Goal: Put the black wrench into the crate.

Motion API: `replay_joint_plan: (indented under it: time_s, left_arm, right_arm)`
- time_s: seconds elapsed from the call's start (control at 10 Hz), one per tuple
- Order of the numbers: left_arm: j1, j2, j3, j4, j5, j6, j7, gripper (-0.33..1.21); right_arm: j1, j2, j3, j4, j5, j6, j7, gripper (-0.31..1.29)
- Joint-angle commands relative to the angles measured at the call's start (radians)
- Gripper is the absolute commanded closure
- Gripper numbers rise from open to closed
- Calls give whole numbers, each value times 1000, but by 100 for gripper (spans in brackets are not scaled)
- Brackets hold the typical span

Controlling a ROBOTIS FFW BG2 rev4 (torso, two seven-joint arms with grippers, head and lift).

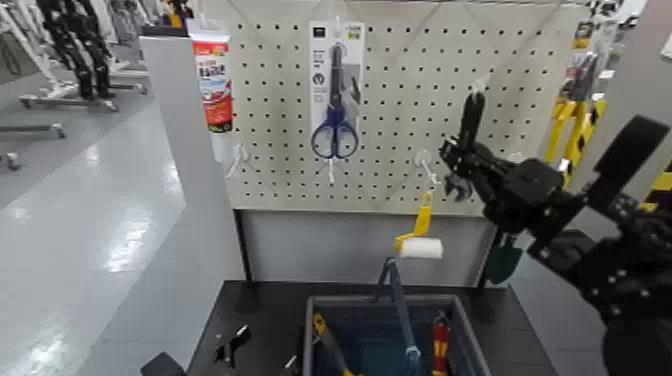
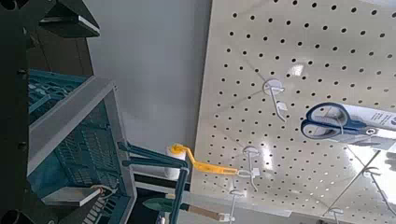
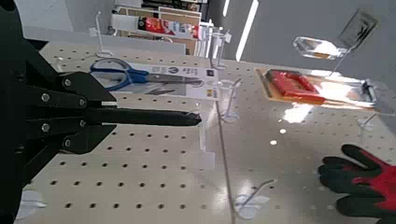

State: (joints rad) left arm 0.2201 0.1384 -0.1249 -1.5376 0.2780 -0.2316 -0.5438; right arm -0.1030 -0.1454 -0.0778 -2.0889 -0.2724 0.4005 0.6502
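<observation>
The black wrench (image 1: 472, 118) stands upright against the pegboard (image 1: 420, 60), its top end by a hook. My right gripper (image 1: 462, 165) reaches in from the right and is shut on the wrench's lower part. In the right wrist view the fingers (image 3: 89, 101) clamp the wrench (image 3: 154, 118), and its handle sticks out over the board. The crate (image 1: 312, 335) stands on the dark table below, well under the wrench, with several tools in it. The crate also shows in the left wrist view (image 2: 70, 126). My left gripper shows only as dark parts (image 2: 14, 103) near the crate.
Blue-handled scissors on a card (image 1: 335, 105) and a tube (image 1: 213, 75) hang on the pegboard. A yellow-handled paint roller (image 1: 420, 240) hangs just above the crate. A red-handled tool (image 1: 440, 355) lies in the crate. Bare hooks (image 3: 224, 93) and a red-black glove (image 3: 360, 182) are close by.
</observation>
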Motion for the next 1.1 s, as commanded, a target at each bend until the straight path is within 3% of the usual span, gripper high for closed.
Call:
replay_joint_plan:
  time_s: [0.1, 0.5, 1.1]
  left_arm:
    - [-1, -10, 1, 20, -2, -17, 7, 11]
    - [-15, -48, 13, 89, 1, -80, -7, 11]
    - [-36, -54, -4, 143, 21, -121, -8, 11]
  right_arm:
    - [75, 13, -17, 26, -1, 24, -6, 113]
    - [141, 12, -45, 64, 12, 60, -18, 113]
    - [174, 24, -40, 220, 18, 66, -3, 113]
